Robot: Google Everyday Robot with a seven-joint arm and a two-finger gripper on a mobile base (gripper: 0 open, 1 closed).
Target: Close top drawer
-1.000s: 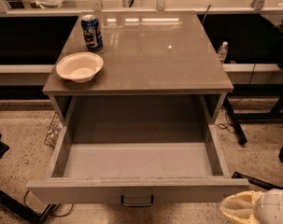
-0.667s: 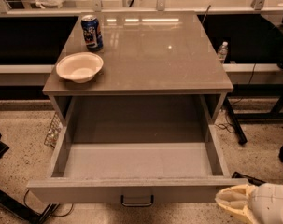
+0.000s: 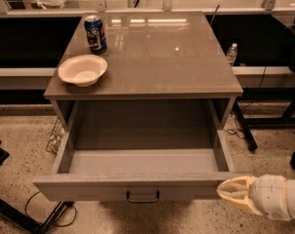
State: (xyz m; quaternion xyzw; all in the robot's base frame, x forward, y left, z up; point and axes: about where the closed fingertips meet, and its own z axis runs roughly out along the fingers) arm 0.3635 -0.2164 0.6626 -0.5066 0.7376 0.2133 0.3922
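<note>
The top drawer [image 3: 113, 189] is a wide grey drawer pulled far out of the cabinet toward the camera. Its inside is bare. A small dark handle [image 3: 142, 196] sits at the centre of its front. My gripper [image 3: 230, 192] comes in from the lower right, cream-coloured, its tip at the right end of the drawer front. I cannot tell whether it touches the front. The lower drawers are out of view.
The cabinet top [image 3: 156, 48] carries a blue soda can [image 3: 95, 33] and a white bowl [image 3: 82, 70] at its left. A water bottle [image 3: 231, 53] stands on a shelf to the right. Cables and dark stand legs [image 3: 244, 128] lie on the speckled floor.
My gripper has moved left and slightly up, from the lower right corner to the right end of the drawer front. The drawer has moved partly back into the cabinet.
</note>
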